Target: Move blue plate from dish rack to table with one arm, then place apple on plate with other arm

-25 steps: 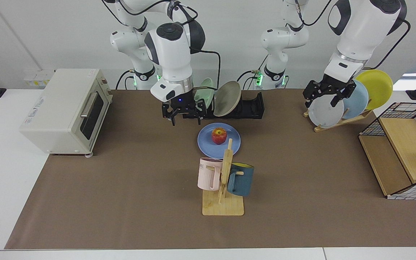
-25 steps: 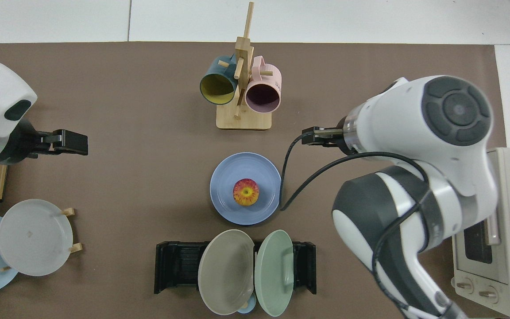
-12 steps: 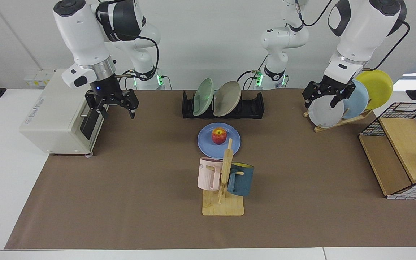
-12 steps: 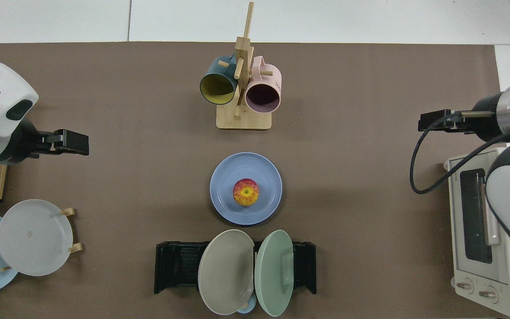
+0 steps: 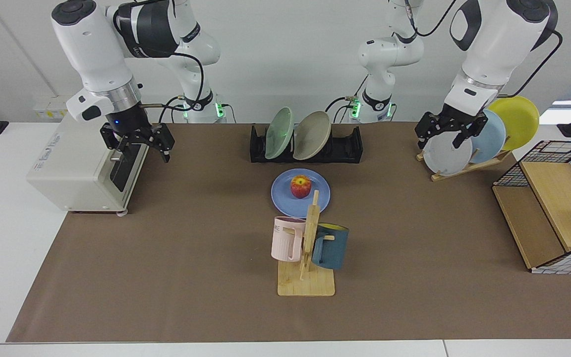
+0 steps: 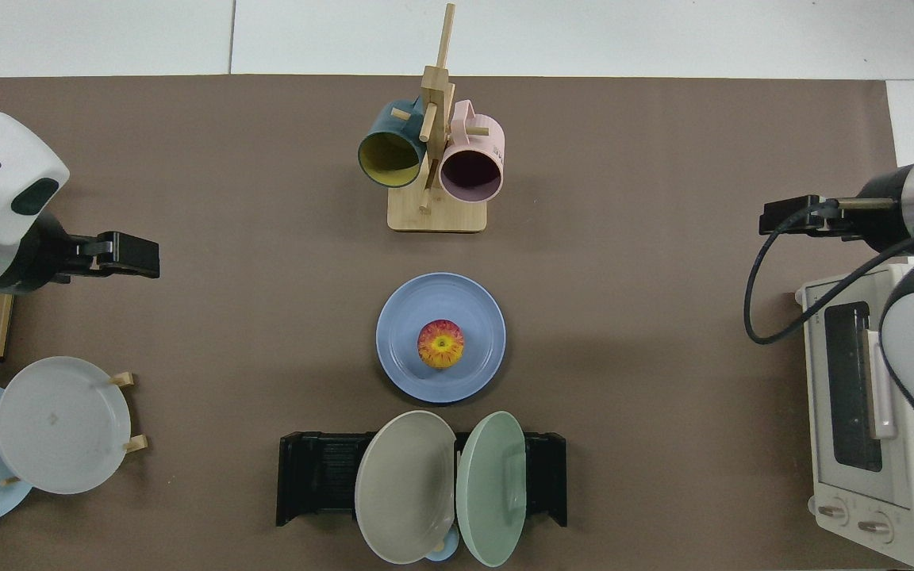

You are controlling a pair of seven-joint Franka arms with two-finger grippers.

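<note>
Oven stands on the worktop at the facing view's left end. Right gripper hangs just in front of the oven door, above the mat, fingers spread and empty. Rack sits at the back centre, holding a green plate and a grey-brown plate on edge. Blue plate lies flat on the mat just in front of the rack, apart from it. Apple rests upright at the plate's centre, stem end up in the top view. Mug stand is near the plate, toward the camera. Left gripper hovers, fingers parted and empty, before the wooden stand at the right.
</note>
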